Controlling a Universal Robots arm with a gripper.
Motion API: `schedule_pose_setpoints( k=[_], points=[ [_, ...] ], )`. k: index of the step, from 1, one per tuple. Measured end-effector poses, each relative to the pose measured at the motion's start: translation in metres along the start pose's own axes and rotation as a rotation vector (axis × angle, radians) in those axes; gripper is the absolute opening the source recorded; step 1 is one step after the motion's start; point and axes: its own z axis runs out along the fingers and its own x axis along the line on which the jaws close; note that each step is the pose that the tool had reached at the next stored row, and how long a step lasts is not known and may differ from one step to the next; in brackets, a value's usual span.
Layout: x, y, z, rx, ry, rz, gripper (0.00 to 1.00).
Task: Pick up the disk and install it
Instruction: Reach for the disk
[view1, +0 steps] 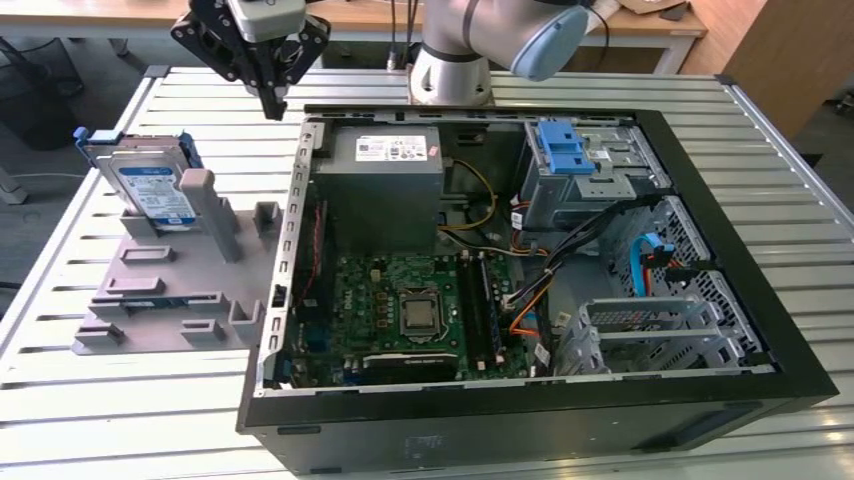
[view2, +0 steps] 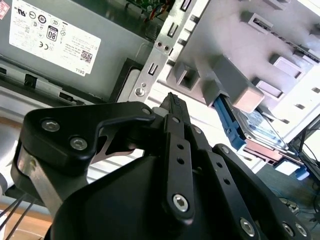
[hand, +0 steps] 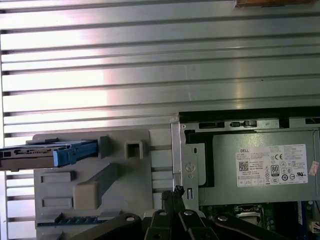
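Observation:
The disk (view1: 150, 185) is a silver hard drive with a white-and-blue label and blue rails. It stands upright on edge in a grey holder (view1: 174, 290) at the exterior view's left, beside the open computer case (view1: 534, 400). My gripper (view1: 274, 103) hangs above the table near the case's far left corner, behind and to the right of the disk and apart from it. Its fingers are shut together with nothing between them. Both wrist views show the disk (view2: 260, 125) (hand: 45, 152) in the holder beyond the black fingertips (view2: 172, 97) (hand: 177, 191).
Inside the case, a grey power-supply box (view1: 387, 185) sits near the gripper, with the motherboard (view1: 414, 310) below it. A blue latch (view1: 567, 150) tops the drive bay at the far right. The slatted metal table (view1: 107, 420) runs all around.

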Motion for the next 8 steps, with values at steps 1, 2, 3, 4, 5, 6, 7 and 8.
schedule_pose_setpoints(
  k=[1, 2, 3, 4, 5, 6, 7, 8],
  points=[
    [0.0001, 0.0, 0.0, 0.0, 0.0, 0.0, 0.11],
    [0.0002, 0.0, 0.0, 0.0, 0.0, 0.0, 0.11],
    [0.0002, 0.0, 0.0, 0.0, 0.0, 0.0, 0.11],
    [0.0004, 0.0, 0.0, 0.0, 0.0, 0.0, 0.11],
    [0.0013, -0.0001, 0.0, 0.0001, 0.0, 0.0, 0.11],
    [0.0025, -0.0002, 0.0, 0.0001, 0.0, 0.0, 0.11],
    [0.0039, -0.0003, 0.0, 0.0001, 0.0, 0.0, 0.11],
    [0.0057, -0.0004, 0.0001, 0.0, 0.0, 0.0, 0.11]
  ],
)
